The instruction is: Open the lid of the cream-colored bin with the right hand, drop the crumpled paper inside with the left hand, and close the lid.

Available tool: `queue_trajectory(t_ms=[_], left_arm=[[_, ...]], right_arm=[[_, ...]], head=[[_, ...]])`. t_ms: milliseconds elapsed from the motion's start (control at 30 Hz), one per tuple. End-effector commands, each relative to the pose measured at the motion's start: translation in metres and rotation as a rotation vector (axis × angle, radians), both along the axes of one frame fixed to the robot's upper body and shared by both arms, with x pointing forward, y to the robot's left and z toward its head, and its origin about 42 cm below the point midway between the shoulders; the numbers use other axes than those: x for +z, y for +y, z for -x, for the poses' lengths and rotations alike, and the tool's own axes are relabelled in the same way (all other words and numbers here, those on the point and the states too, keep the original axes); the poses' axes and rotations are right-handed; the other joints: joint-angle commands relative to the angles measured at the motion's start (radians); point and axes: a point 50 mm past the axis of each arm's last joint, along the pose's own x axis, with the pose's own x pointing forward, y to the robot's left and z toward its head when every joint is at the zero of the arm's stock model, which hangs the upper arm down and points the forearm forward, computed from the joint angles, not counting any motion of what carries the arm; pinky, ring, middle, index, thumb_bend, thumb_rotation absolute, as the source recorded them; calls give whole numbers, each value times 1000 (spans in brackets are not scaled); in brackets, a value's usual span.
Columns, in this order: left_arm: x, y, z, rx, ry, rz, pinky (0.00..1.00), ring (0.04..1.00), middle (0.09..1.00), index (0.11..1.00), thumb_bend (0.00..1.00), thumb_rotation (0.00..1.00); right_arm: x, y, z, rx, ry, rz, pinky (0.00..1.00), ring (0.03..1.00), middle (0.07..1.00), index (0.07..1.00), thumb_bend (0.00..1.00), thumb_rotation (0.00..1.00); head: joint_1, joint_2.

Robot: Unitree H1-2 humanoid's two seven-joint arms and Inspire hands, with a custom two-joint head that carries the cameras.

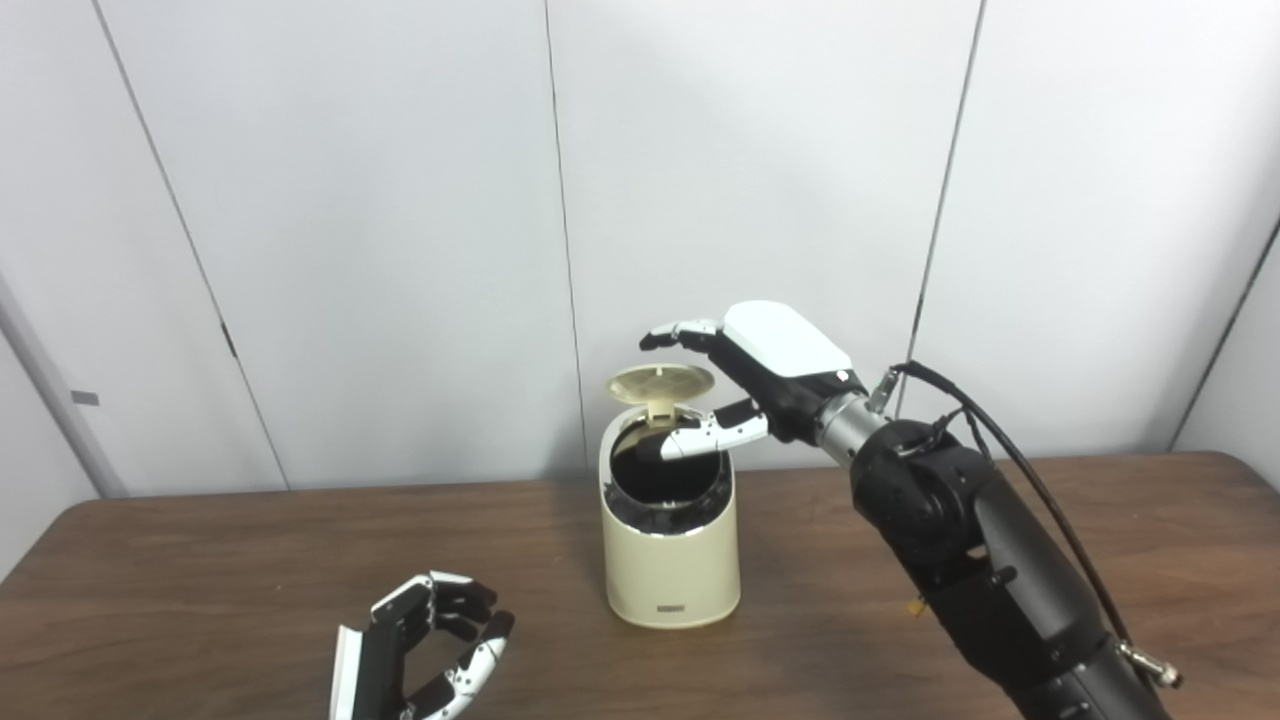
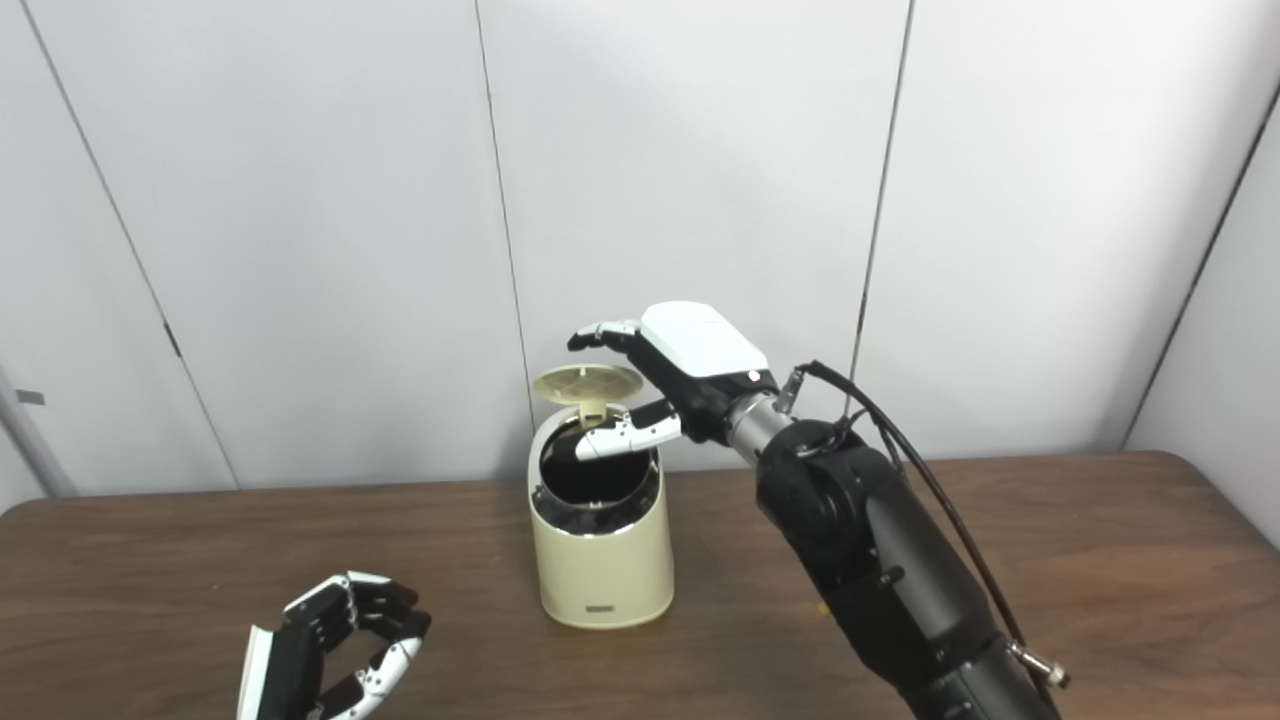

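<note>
On table [image 1: 250, 560], bin [image 1: 670, 560] lid [image 1: 662, 382] raised beneath empty, spread right hand [image 1: 745, 385]; left hand [image 1: 425, 650] half-curled, empty.

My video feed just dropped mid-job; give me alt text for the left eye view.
A cream-colored bin stands on a brown table with its lid raised, and the right robot hand is open at the bin's rim beside the lid. The left robot hand hovers near the table's front with fingers curled, and no crumpled paper is visible.

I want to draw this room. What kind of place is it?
Probably a robot test room or lab, not a home. A bare brown table stands against plain white wall panels, and on it is just one small bin with its lid up, between the robot's hands.
</note>
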Motion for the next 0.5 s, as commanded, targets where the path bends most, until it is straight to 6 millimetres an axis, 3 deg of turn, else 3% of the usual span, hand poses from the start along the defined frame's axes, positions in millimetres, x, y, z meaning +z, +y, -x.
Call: queue_trajectory(t_ms=[0,467], left_arm=[[-18,-11,11,-5,32,15,447,520,552,489,481,63],[-17,-8,11,6,37,0,452,525,554,489,481,65]], right_arm=[[29,7,2,30,-88,-28,709,814,822,798,757,761],[-3,0,13,28,-36,11,716,808,813,795,717,744]], head=[[0,2],[-7,9]])
